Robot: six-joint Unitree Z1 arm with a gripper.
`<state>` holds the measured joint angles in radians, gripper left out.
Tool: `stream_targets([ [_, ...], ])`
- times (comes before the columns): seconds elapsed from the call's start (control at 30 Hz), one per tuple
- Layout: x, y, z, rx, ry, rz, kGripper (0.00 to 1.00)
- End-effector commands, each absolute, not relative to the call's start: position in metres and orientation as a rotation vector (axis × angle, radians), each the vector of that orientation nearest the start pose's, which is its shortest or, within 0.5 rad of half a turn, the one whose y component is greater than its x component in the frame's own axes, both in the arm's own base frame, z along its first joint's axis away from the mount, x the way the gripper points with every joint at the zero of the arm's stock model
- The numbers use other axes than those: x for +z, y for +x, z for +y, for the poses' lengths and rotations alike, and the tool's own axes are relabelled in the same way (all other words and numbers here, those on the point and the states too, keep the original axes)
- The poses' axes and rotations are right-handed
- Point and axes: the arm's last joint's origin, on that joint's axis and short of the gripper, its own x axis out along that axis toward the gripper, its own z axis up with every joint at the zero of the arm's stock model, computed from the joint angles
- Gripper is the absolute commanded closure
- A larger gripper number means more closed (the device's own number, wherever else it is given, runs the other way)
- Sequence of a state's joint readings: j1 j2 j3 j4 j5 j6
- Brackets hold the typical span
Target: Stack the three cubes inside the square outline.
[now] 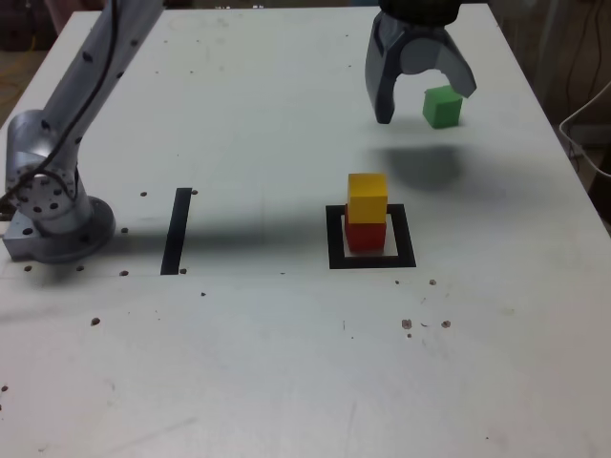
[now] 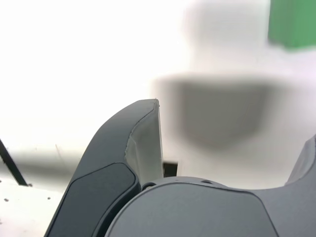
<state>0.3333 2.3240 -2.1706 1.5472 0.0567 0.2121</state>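
Exterior view: arm base (image 1: 52,205) sits at the left on the white counter (image 1: 286,363), its link rising out of frame at top left. The end effector (image 1: 427,105) hangs at the far right, pointing down, jaws spread wide, holding nothing. Green cube (image 1: 442,106) sits on the counter by the right jaw tip, not gripped. Yellow cube (image 1: 368,197) is stacked on the red cube (image 1: 366,235) inside the square outline (image 1: 335,239), nearer than the end effector and well apart from it. Black strip (image 1: 177,230) lies left of the outline. Near half of the counter is bare; green cube is close to the right edge.

Wrist view: one dark finger (image 2: 123,163) centre frame, second finger (image 2: 306,163) at the edge, wide gap between them. Green cube (image 2: 292,22) blurred, beyond the fingers, untouched. End effector shadow (image 2: 222,113) on the counter.
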Motion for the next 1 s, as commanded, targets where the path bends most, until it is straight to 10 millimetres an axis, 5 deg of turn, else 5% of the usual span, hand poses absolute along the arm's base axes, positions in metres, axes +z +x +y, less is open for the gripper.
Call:
stream_targets([
  [0.0, 0.257, 0.423, 0.160, 0.137, -0.086, 1.728, 0.01],
  [0.37, 0.254, 0.440, 0.204, 0.251, -0.030, 1.648, 0.01],
  [0.97, 0.224, 0.456, 0.205, 0.238, -0.075, 1.664, 0.04],
])
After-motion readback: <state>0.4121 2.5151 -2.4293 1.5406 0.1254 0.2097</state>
